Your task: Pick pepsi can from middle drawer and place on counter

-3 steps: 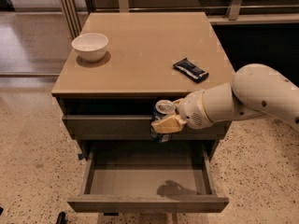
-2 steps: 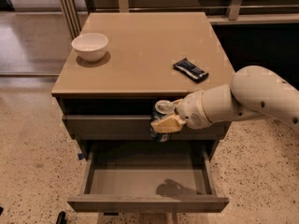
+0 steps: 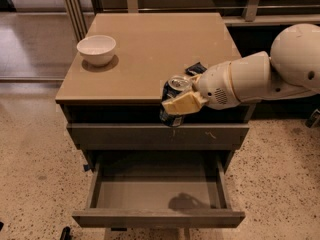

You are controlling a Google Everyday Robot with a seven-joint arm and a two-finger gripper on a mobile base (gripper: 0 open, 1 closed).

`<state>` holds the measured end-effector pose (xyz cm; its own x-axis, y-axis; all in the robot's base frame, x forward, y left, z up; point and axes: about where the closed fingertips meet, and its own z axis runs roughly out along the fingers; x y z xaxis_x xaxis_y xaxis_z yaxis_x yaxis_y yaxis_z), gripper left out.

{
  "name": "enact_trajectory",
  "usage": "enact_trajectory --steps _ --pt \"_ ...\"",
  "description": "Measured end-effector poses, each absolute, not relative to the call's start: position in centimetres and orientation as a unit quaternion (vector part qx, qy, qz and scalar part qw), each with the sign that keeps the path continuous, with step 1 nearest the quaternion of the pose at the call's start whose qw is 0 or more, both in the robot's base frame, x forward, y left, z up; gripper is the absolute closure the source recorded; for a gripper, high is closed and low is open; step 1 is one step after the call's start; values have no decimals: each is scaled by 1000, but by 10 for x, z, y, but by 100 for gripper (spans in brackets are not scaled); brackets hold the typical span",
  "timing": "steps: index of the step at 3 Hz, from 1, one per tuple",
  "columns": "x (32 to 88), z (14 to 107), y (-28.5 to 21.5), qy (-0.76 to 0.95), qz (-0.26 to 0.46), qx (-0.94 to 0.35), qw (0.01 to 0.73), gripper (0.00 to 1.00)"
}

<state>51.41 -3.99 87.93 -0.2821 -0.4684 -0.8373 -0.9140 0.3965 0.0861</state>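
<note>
since the middle drawer (image 3: 157, 218) below the counter (image 3: 150, 54) stands pulled out and bare inside, the picking half looks done and the carry up to the counter is the step in hand. the white arm (image 3: 250, 79) reaches in from the counter's right side, and its gripper (image 3: 177, 103) is clamped on the pepsi can (image 3: 176, 83), holding it slightly tilted at the counter's front edge, silver top above the slab's edge and base below it. the next move, as i judge it, calls for a lift until the base clears the counter's edge, then a push inward over the counter and an upright set-down before letting go; a low base could catch the edge. around the counter lies speckled terrazzo floor (image 3: 30, 159). on the counter a white bowl (image 3: 96, 49) sits near the left edge, and a flat dark wrapper (image 3: 196, 69) lies near the right edge, just behind the gripper, so the counter's bare middle looks the safer spot.
</note>
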Motion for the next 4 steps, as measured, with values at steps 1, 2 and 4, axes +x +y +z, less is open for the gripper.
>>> enact_trajectory --steps 1,2,4 --pt "518 879 -40 747 290 -462 380 100" --pt "534 880 -40 757 272 -454 384 100" --pt "611 894 -45 777 228 -448 378 100"
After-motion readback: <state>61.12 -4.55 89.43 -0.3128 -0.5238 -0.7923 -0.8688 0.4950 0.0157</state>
